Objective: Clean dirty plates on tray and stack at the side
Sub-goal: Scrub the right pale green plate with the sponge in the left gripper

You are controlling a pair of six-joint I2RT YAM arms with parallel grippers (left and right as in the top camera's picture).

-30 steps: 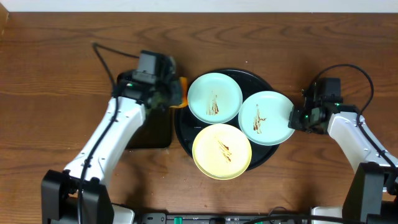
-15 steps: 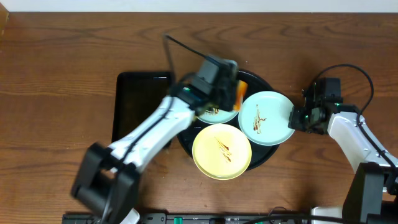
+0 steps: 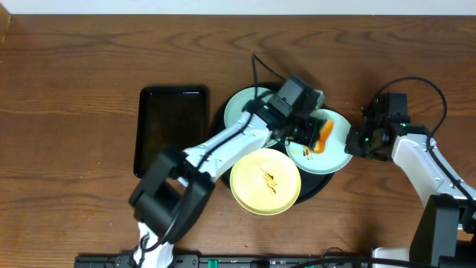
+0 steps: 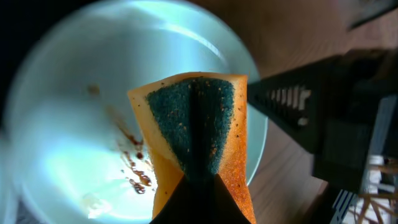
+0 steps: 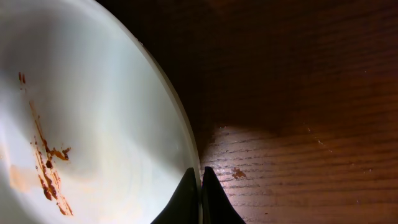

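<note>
Three plates lie on the round black tray (image 3: 220, 146): a mint-blue one (image 3: 239, 104) at the back, a yellow one (image 3: 265, 181) in front, a mint-blue one (image 3: 336, 152) at the right, overhanging the rim. The right and yellow plates show brown smears. My left gripper (image 3: 316, 134) is shut on an orange sponge (image 3: 324, 135) with a dark green face (image 4: 193, 124), held over the right plate (image 4: 74, 112) next to its smear. My right gripper (image 3: 352, 141) is shut on that plate's right rim (image 5: 183, 134).
A rectangular black tray (image 3: 169, 130) lies left of the round tray. Bare wooden table (image 3: 67, 97) surrounds both. My left arm (image 3: 223, 145) crosses over the back plate and the round tray.
My left gripper has carried the sponge rightward, from near the rectangular tray across the back plate to over the right plate. My right gripper has stayed on the rim.
</note>
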